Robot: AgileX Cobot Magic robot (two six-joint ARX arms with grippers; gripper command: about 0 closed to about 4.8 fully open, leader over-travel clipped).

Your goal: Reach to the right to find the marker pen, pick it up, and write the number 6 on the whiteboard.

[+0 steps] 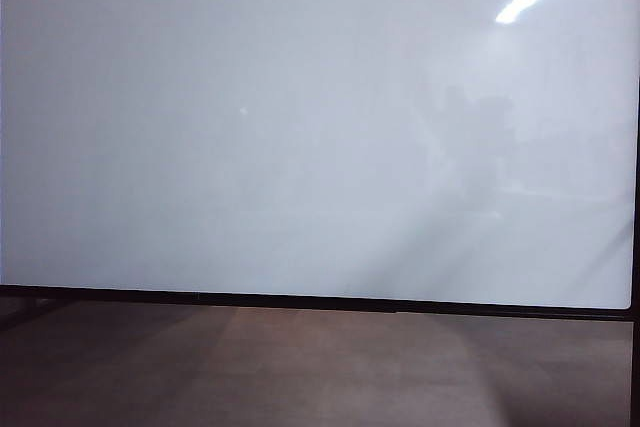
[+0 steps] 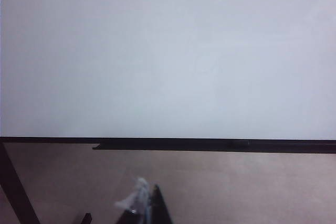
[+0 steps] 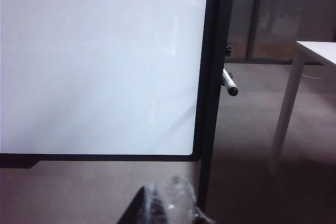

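The whiteboard [image 1: 300, 127] fills the exterior view, glossy white with a thin black frame, and shows only light reflections; the number 6 is not in view. The marker pen [image 3: 229, 83], grey with a black cap, sticks out from the far side of the board's right frame post [image 3: 212, 103] in the right wrist view. My right gripper [image 3: 170, 203], wrapped in clear film, hangs low in front of the board's lower right corner, shut and empty, well short of the pen. My left gripper [image 2: 148, 200] is shut on nothing, below the whiteboard [image 2: 168, 51]. Neither gripper shows in the exterior view.
A white table [image 3: 315, 50] on a pale leg [image 3: 286, 114] stands to the right of the board. A dark ledge [image 2: 210, 145] runs under the board's bottom edge, and a black stand leg [image 2: 13, 187] slants down at the left. Brown floor [image 1: 320, 367] lies below.
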